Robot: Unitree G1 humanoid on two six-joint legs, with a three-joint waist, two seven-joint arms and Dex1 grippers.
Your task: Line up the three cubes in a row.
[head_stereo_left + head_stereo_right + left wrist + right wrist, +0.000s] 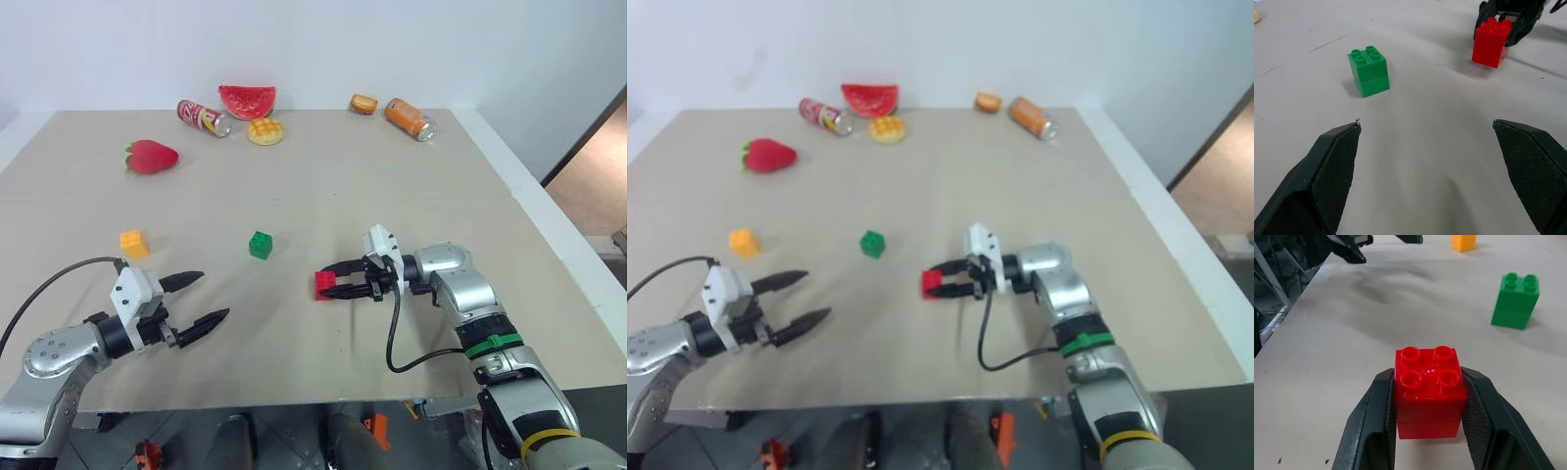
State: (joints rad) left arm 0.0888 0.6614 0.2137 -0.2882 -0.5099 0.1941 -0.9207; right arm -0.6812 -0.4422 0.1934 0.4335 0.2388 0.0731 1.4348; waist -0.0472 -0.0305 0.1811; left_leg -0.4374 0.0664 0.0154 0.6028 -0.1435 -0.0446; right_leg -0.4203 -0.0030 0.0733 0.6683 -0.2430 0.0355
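Beige table (411,196), white wall (313,44) behind, wood floor (598,186) at right

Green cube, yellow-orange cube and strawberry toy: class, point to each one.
green cube (260,245), left eye view, front face
yellow-orange cube (133,243), left eye view, top
strawberry toy (152,157), left eye view, red body

Bright, even overhead light, soft faint shadows on the table (411,196), right eye view slightly blurred.

the left gripper (204,299) hovers low over the table, fingers spread wide, pointing toward the right. the right gripper (328,285) points leftward, fingers clamped on the red cube (1429,391).
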